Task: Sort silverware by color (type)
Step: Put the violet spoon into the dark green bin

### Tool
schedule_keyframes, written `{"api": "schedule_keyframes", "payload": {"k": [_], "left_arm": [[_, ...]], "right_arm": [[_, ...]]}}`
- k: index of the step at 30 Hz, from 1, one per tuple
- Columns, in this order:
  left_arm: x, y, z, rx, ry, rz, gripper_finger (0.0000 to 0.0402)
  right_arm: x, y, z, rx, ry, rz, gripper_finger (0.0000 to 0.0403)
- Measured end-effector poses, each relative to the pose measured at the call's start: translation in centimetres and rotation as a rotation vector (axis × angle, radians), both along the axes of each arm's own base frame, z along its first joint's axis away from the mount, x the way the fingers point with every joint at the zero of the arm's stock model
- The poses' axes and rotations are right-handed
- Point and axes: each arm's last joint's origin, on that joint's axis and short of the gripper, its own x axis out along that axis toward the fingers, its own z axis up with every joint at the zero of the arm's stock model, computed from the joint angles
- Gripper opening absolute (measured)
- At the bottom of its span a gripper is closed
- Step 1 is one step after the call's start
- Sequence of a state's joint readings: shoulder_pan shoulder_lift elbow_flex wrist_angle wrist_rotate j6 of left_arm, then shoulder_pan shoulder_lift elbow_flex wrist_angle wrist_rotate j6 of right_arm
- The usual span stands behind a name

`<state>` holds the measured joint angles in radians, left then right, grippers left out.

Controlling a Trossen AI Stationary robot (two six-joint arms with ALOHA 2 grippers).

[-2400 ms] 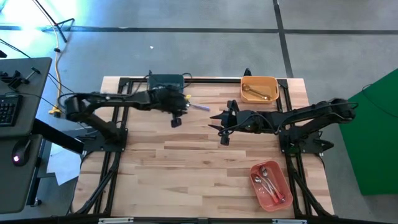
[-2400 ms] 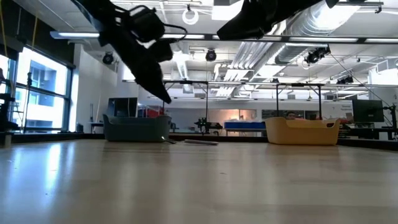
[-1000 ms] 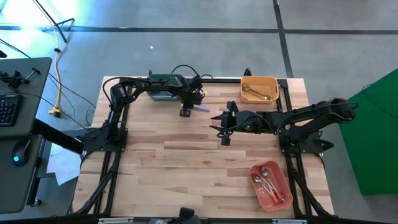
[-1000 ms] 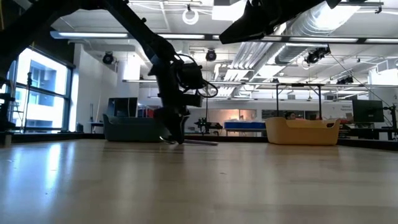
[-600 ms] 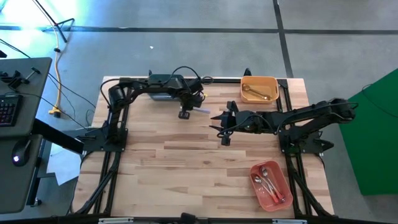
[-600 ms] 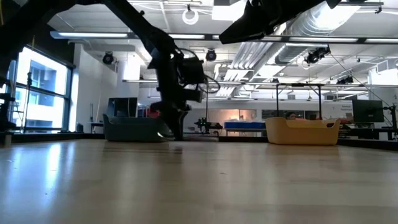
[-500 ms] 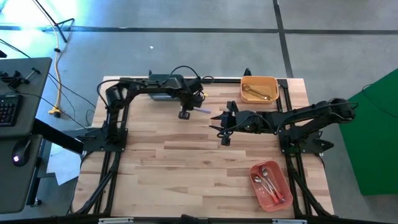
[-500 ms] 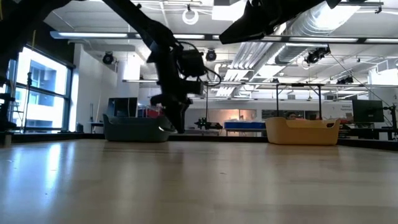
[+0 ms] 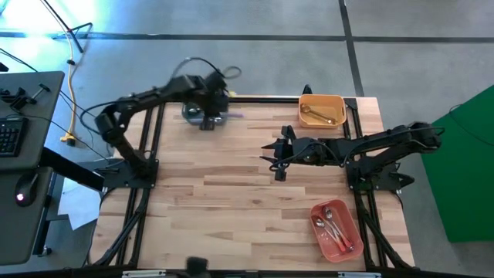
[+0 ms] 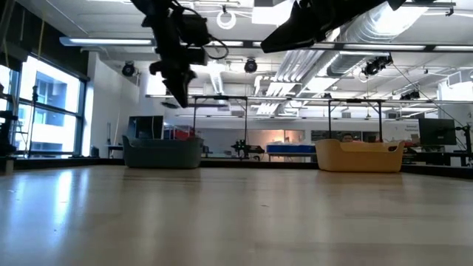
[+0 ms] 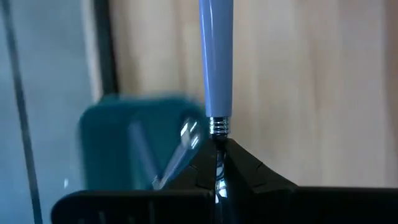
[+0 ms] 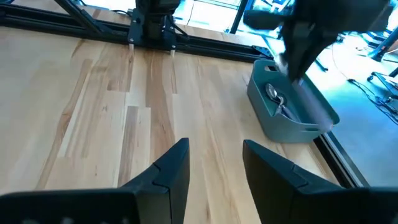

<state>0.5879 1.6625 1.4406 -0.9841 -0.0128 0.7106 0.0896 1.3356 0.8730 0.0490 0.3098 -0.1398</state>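
My left gripper (image 9: 207,121) hangs high above the table (image 10: 179,100) at the far left, over the teal bin (image 11: 134,146). It is shut on a lavender-handled utensil (image 11: 216,62). The teal bin holds other silver-headed utensils (image 12: 277,99). My right gripper (image 9: 272,154) waits open above the middle of the table, with nothing between its fingers (image 12: 214,168). Gold utensils (image 9: 316,116) lie in the orange bin (image 9: 340,100). Red-pink-handled ones (image 9: 333,228) lie in the red-pink bin (image 9: 320,239). My left gripper pinches the utensil between its two fingers (image 11: 249,171) at the silver neck (image 11: 217,127), just below the lavender handle. The fingers point steeply down. The handle sticks out sideways from the fingertips, across them. The utensil is lifted clear of table and bin.
The bare wooden tabletop (image 9: 231,201) spreads between the three bins. A black frame (image 9: 255,99) runs along the far edge and down both sides. Both arm bases stand at the table's left and right edges.
My left gripper has risen from the tabletop beside the teal bin and swung toward the table's far left, ending above that bin. The lavender-handled utensil that lay on the table has come up with it, lifted clear.
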Motion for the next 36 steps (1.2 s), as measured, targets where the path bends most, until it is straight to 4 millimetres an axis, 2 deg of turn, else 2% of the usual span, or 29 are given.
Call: {"api": "schedule_keyframes", "payload": {"k": [3,7,10,14,19,24,36], "left_arm": [[-2.4,2.0,0.8,0.011,-0.001,0.089,0.0001],[-4.9,4.8,0.5,0.0,0.003,0.201,0.0001],[-5.9,6.4,-0.9,-0.017,-0.015,0.247,0.0001],[-7.1,7.4,-3.5,-0.054,-0.018,0.283,0.0001],[-7.5,7.6,-6.1,-0.043,-0.039,0.301,0.0001],[-7.2,7.8,-7.0,-0.046,-0.134,0.322,0.0001],[-6.3,8.9,-10.4,-0.097,-0.098,0.386,0.0001]], "right_arm": [[0.0,0.0,0.0,0.001,0.0,0.0,0.0133],[0.0,0.0,0.0,0.002,0.0,0.003,0.0133],[0.0,0.0,0.0,0.002,0.0,0.002,0.0133],[0.0,0.0,0.0,0.001,0.001,0.003,0.0133],[0.0,0.0,0.0,-0.009,0.003,0.007,0.0133],[0.0,0.0,0.0,-0.007,0.001,0.007,0.0133],[0.1,0.1,0.2,0.009,-0.02,0.034,0.0133]]}}
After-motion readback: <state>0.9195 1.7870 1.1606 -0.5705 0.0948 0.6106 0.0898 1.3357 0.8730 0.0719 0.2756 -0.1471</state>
